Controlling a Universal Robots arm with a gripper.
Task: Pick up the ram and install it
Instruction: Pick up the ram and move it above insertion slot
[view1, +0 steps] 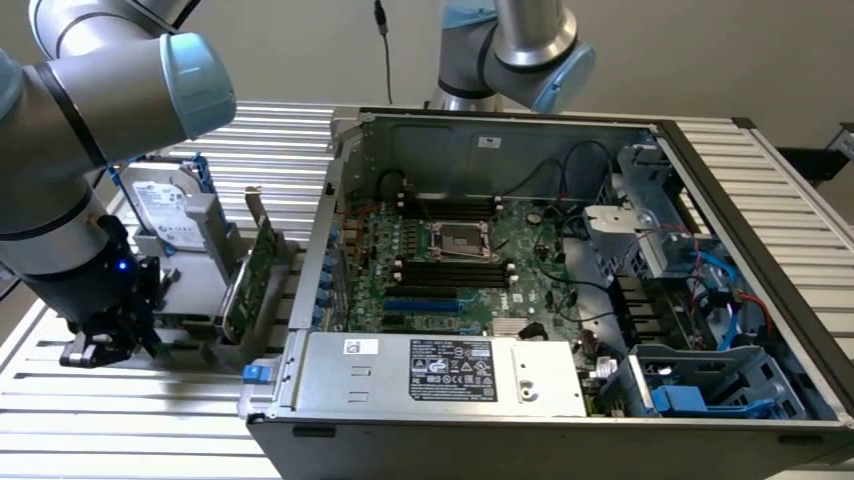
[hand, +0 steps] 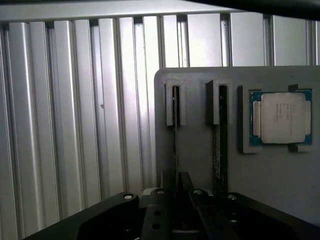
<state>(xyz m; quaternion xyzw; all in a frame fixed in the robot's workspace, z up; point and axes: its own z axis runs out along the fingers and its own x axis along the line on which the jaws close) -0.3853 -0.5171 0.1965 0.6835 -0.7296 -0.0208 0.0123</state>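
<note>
Open grey metal computer case (view1: 507, 140) on slatted aluminium table (view1: 134, 420); green motherboard (view1: 534, 290) inside. Exterior view's left: black gripper (view1: 100, 345) low, near upright green expansion card (view1: 251, 285) and silver hard drive (view1: 167, 215).

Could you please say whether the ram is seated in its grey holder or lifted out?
Seated: in the wrist view the ram stands on edge in a slot of the grey holder, with the gripper near its middle.

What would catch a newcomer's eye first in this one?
The open computer case with its green motherboard dominates the exterior view's middle. At that view's left the tool is down at a grey holder, over the ram standing in a slot, with a silver processor alongside.
</note>
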